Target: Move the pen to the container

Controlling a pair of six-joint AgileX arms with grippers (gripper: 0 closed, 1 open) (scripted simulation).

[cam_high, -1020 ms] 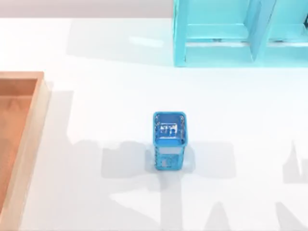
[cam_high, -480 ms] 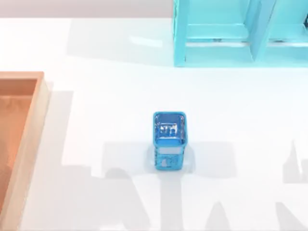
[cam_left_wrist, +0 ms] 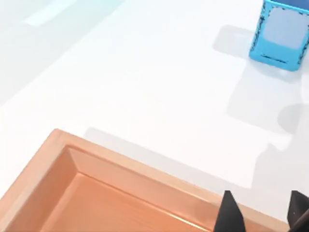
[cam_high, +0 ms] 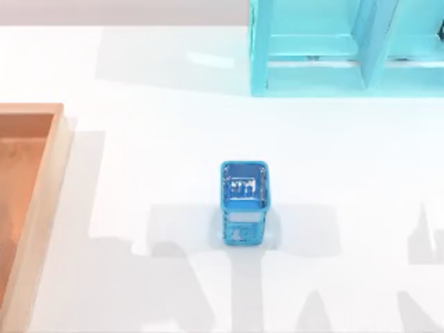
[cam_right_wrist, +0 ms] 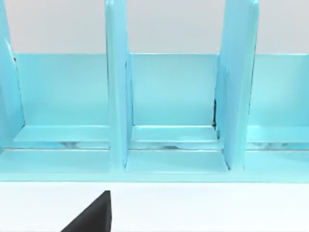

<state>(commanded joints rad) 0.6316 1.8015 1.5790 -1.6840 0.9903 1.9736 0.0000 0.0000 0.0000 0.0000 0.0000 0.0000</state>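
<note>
At the table's left edge lies the wooden tray [cam_high: 35,208]; over its wall hangs the left gripper [cam_left_wrist: 260,212], fingers apart and holding nothing. Mid-table stands a blue cup [cam_high: 244,201], well apart from the tray. Facing the turquoise shelf [cam_right_wrist: 169,111] is the right gripper [cam_right_wrist: 91,217]; whether its fingers are apart or together, I cannot tell.

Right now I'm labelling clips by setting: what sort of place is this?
Probably a simulated office desk: a white table holding a blue mesh pen cup, a turquoise shelf unit and a wooden tray.
</note>
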